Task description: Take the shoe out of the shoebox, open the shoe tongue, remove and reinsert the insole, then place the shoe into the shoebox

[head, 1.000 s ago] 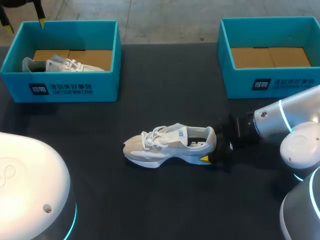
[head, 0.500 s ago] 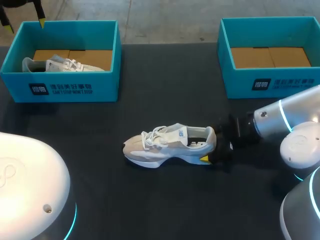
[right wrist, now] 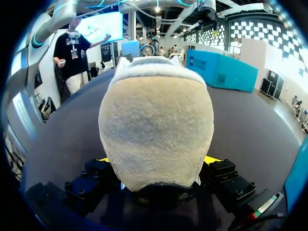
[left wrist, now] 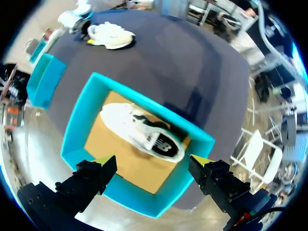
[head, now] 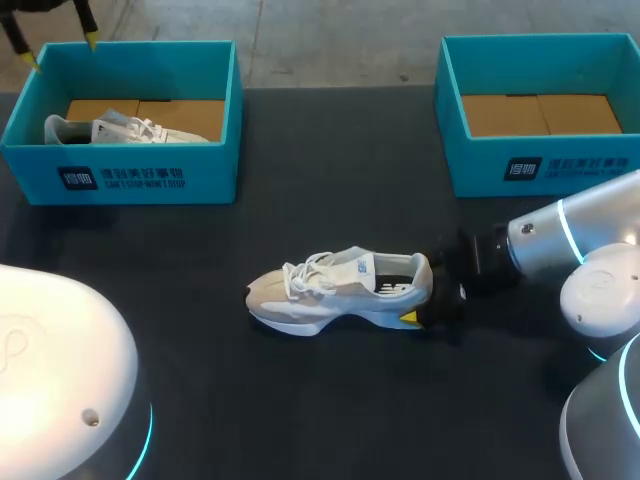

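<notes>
A white and beige shoe (head: 335, 290) lies on its sole in the middle of the dark table, toe to the left. My right gripper (head: 425, 300) is at its heel, one finger on each side; in the right wrist view the heel (right wrist: 156, 130) fills the gap in the gripper (right wrist: 157, 162), which is shut on it. A second white shoe (head: 120, 130) lies in the left teal shoebox (head: 130, 175). My left gripper (head: 62, 50) hangs open over that box's back left corner. In the left wrist view this gripper (left wrist: 153, 162) looks down on the boxed shoe (left wrist: 142, 132).
An empty teal shoebox (head: 545, 165) with a cardboard floor stands at the back right. In the left wrist view the left box's rim (left wrist: 77, 118) lies just under the fingers. My arms' white bases take up the front corners.
The left gripper has shifted slightly to the right and turned a little above the left box. The right gripper and the shoe on the table have not moved.
</notes>
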`<state>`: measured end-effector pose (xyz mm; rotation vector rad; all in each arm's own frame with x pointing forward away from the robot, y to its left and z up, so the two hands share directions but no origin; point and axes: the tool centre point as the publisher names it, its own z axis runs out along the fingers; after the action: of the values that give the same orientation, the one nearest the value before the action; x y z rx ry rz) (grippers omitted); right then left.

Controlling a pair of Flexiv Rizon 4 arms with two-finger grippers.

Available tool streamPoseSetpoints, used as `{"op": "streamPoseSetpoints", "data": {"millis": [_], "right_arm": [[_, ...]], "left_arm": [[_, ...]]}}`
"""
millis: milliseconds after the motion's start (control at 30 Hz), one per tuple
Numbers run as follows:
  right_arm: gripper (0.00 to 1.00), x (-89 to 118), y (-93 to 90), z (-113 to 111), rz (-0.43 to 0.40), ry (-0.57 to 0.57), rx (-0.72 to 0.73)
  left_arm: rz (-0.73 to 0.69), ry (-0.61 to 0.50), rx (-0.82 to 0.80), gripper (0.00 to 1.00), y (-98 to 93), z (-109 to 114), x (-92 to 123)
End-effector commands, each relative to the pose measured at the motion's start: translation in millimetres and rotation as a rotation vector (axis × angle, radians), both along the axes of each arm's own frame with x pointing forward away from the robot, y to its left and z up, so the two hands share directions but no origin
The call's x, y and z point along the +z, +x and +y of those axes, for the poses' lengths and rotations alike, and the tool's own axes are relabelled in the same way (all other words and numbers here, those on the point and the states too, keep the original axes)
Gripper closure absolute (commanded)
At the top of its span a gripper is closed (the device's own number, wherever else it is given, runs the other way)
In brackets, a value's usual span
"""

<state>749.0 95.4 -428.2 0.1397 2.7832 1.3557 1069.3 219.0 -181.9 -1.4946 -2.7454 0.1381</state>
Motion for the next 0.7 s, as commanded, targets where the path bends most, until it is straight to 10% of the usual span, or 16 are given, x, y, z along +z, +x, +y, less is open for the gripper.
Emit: {"op": "streamPoseSetpoints", "data": {"millis": [33, 700], "right_arm": [[1.0, -5, -0.4, 5, 0.0, -0.005, -0.001], [1.0, -5, -0.4, 5, 0.0, -0.005, -0.001]], "left_arm": [[0.014, -0.01, 0.212, 0.0, -7.4, -15, 12], [0.047, -0.079, 0.989, 0.0, -48.3, -74, 34]]}}
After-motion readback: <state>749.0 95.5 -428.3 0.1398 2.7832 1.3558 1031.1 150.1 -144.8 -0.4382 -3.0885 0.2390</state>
